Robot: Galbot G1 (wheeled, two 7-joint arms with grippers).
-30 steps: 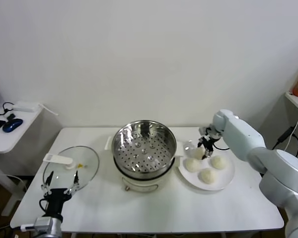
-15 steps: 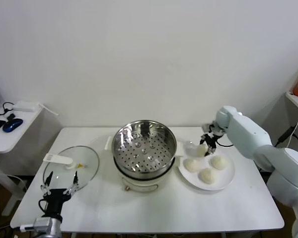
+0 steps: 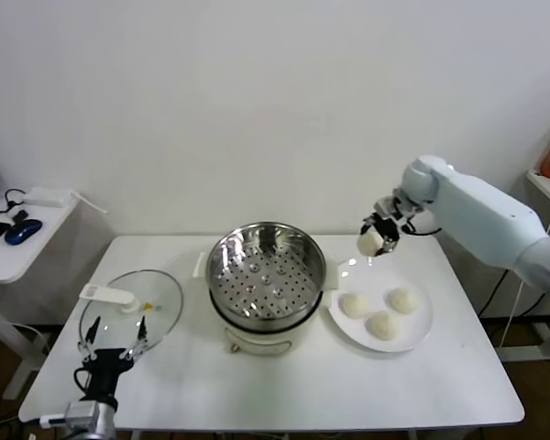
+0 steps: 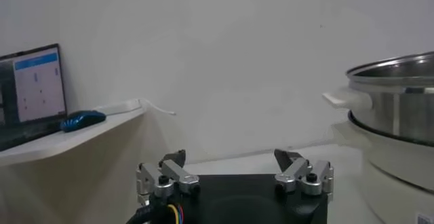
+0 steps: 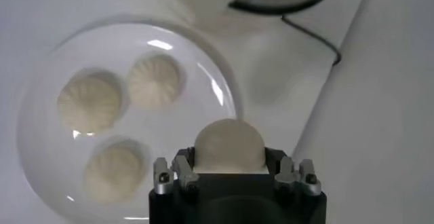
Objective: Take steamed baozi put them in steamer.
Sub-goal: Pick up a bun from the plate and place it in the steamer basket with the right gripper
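My right gripper (image 3: 376, 235) grips a creamy-white baozi (image 3: 369, 242) and holds it in the air above the far left rim of the white plate (image 3: 412, 337), to the right of the steamer (image 3: 266, 275). In the right wrist view the held baozi (image 5: 228, 146) sits between the jaws of the gripper (image 5: 228, 168). Three more baozi (image 3: 356, 305) (image 3: 402, 300) (image 3: 382, 324) lie on the plate; they also show in the right wrist view (image 5: 89, 103) (image 5: 154, 82) (image 5: 116, 170). The steel steamer holds an empty perforated tray. My left gripper (image 3: 109, 339) is open and parked at the table's front left.
A round glass lid (image 3: 133, 307) with a white handle lies left of the steamer, just behind my left gripper. A side desk (image 3: 23, 240) with a blue mouse stands at the far left.
My right gripper gripped one baozi from the plate's far left and lifted it up and slightly back. Three baozi stay on the plate. The left arm has not moved.
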